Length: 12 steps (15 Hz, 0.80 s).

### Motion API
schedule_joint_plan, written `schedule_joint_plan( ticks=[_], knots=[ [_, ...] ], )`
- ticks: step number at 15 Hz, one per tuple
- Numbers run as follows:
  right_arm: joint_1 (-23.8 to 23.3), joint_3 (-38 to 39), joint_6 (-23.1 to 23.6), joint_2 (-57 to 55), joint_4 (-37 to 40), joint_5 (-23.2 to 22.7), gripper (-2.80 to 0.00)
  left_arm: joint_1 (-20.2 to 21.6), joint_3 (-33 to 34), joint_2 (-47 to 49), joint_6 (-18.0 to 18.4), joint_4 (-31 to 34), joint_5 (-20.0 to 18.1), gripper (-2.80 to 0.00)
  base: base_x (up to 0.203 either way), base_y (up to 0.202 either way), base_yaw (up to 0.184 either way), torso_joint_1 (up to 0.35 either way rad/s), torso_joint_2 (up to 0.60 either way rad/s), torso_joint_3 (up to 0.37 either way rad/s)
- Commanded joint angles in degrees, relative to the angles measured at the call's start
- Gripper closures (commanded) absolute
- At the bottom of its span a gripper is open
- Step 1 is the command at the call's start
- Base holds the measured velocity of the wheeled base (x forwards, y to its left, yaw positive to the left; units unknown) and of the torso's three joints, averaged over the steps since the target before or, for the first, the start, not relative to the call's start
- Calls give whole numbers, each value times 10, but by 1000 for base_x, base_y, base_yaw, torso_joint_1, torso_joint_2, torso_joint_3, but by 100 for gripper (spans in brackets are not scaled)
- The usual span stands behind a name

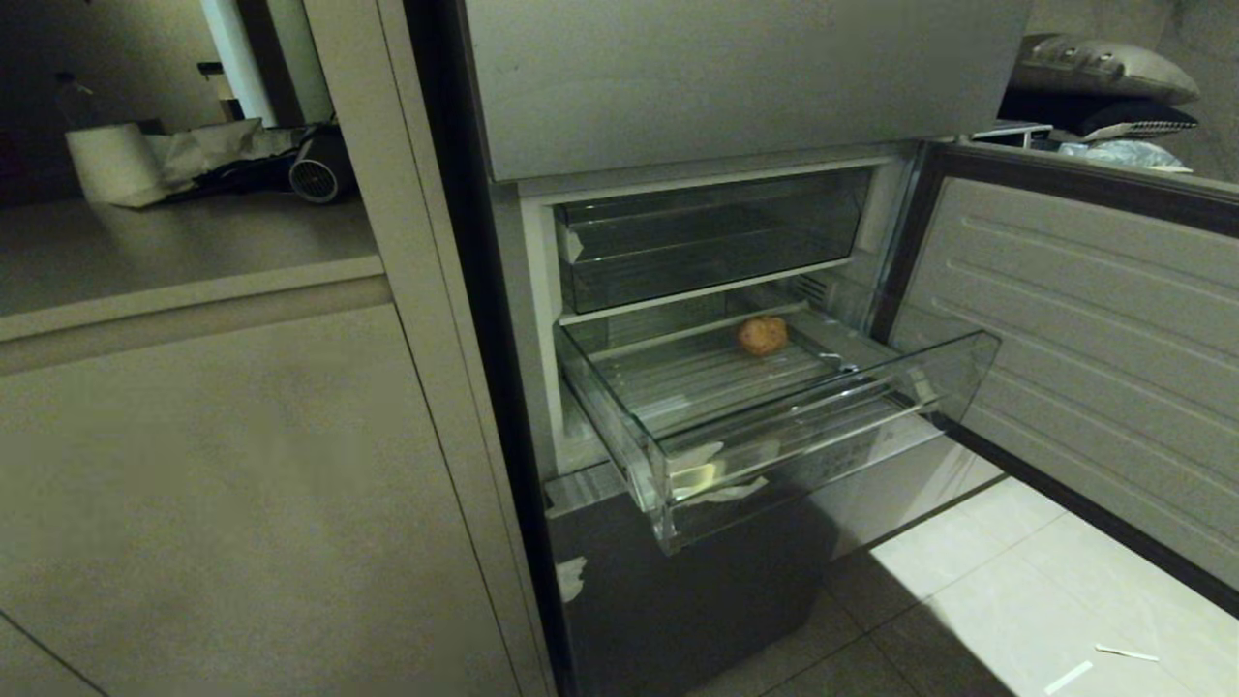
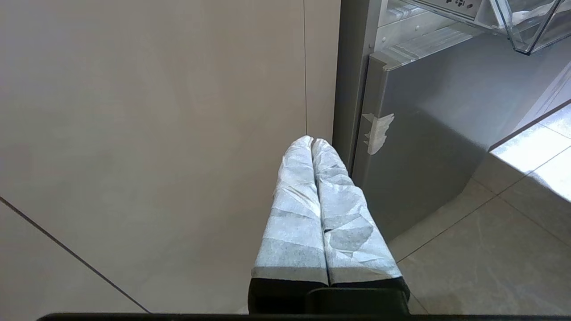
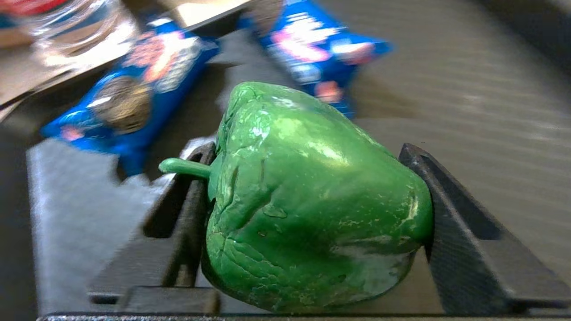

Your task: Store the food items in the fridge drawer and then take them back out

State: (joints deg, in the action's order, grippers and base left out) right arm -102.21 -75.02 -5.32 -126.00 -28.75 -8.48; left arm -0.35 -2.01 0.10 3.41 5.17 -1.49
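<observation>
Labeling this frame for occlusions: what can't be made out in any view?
- Head view: neither arm shows, so where the pepper sits relative to the drawer is unknown.
- Right wrist view: the pepper fills the right gripper; blue snack packs behind are motion-blurred, labels unreadable, the surface under them unclear.
- Left wrist view: only a drawer corner shows, cut by the frame edge; the left gripper is shut, idle.

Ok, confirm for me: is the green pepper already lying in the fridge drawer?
No: the green pepper sits between the right gripper's fingers, and the fridge drawer holds only the orange-brown lump.

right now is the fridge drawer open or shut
Open: the fridge drawer is pulled out past the fridge front, with the orange-brown lump on its floor.
</observation>
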Motion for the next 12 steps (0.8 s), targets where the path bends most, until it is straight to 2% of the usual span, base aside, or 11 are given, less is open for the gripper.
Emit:
schedule_joint_plan(
  ticks=[1,3,8,11,12],
  knots=[
    [7,-4,-2,1,-1,0,-280,0,0,1,0,0,0,0,0,0,0,0,0,0],
    [19,-10,-24,10,-1,1,-280,0,0,1,0,0,0,0,0,0,0,0,0,0],
    [20,-6,-26,32,0,1,-280,0,0,1,0,0,0,0,0,0,0,0,0,0],
    [20,-5,-36,79,2,0,-280,0,0,1,0,0,0,0,0,0,0,0,0,0],
    [20,-3,-43,109,3,-3,-272,0,0,1,0,0,0,0,0,0,0,0,0,0]
  ],
)
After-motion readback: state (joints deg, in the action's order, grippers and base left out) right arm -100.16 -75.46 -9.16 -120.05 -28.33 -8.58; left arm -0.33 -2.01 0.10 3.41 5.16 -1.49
